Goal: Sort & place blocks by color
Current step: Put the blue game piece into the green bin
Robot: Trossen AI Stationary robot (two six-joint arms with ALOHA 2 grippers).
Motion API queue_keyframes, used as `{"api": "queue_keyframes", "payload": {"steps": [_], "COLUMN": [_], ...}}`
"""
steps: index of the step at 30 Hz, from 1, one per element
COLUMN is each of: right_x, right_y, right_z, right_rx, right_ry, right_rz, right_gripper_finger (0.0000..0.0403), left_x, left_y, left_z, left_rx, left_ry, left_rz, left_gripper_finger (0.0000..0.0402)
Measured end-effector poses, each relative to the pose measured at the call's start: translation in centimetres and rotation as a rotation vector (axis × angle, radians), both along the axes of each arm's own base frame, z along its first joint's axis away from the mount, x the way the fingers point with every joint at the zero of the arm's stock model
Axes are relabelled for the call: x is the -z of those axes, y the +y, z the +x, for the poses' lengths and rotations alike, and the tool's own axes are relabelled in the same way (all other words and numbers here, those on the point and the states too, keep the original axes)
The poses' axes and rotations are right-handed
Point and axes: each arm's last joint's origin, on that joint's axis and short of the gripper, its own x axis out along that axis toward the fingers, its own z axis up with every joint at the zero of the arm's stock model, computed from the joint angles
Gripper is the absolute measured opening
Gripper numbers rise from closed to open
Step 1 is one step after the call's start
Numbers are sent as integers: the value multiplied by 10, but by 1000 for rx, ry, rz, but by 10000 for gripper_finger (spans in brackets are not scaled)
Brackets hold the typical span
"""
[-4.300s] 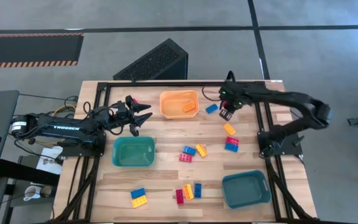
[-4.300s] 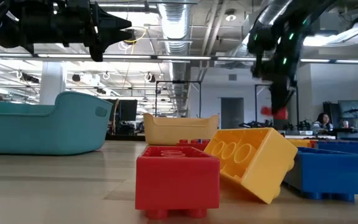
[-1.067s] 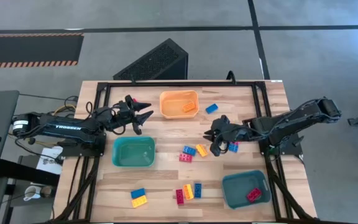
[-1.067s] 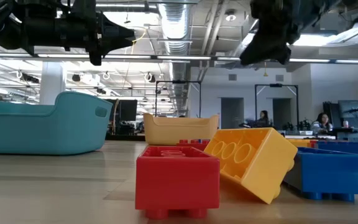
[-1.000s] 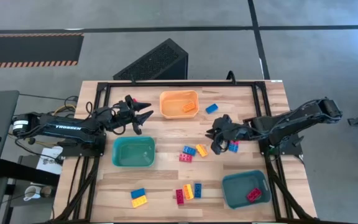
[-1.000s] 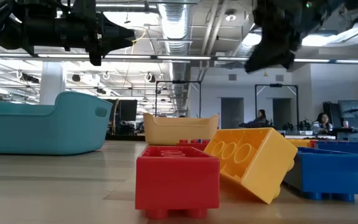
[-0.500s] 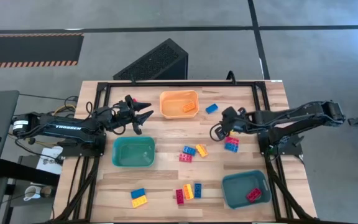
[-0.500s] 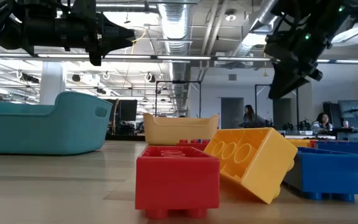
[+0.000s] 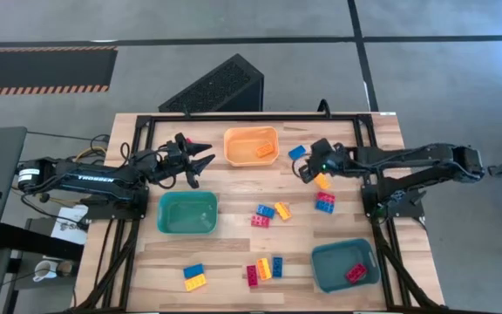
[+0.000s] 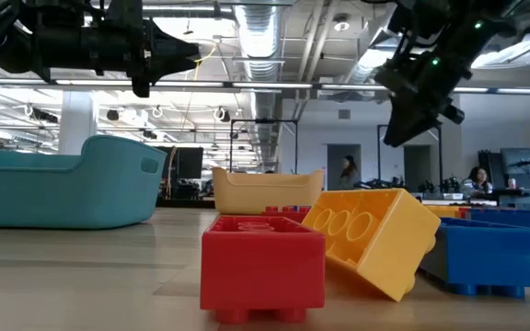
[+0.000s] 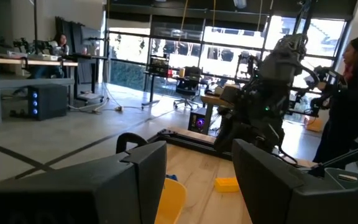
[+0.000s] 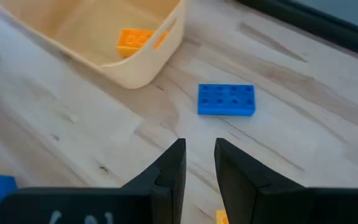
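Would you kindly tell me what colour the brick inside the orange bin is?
Orange-yellow brick, seen best in the right wrist view.

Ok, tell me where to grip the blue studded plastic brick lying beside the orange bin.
Probably across its two long sides, coming straight down from above: the blue studded plastic brick lies flat, studs up, clear of the orange plastic bin. The right tool hovers nearby, fingers slightly apart.

Five blue blocks (image 9: 296, 152), five yellow blocks (image 9: 282, 210), four red blocks (image 9: 260, 221), two teal bins (image 9: 187, 195), one orange bin (image 9: 251, 132)
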Motion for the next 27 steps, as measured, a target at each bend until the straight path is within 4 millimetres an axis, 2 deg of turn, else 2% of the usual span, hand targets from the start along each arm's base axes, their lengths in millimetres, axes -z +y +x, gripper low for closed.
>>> {"api": "queue_keyframes", "payload": {"steps": [4,7,16,24,27], "right_x": [-2,-4,0,33,48], "right_y": [-25,-37,-62,-81,-86], "right_z": [-2,-4,-5,18,23], "right_rx": [-64,-120,-25,-11,-7], "right_ry": [-24,-35,-16,32,79], "right_rz": [48,45,-34,-17,8], "right_gripper_finger": [112,135,281,382,396], "left_x": [0,0,0,0,0], "left_y": [0,0,0,0,0], "left_z": [0,0,0,0,0], "left_rx": [0,0,1,1,1], "left_ry": [0,0,-1,0,0], "left_rz": [0,-1,0,0,0], "left_gripper_finger": [169,169,169,169,169]}}
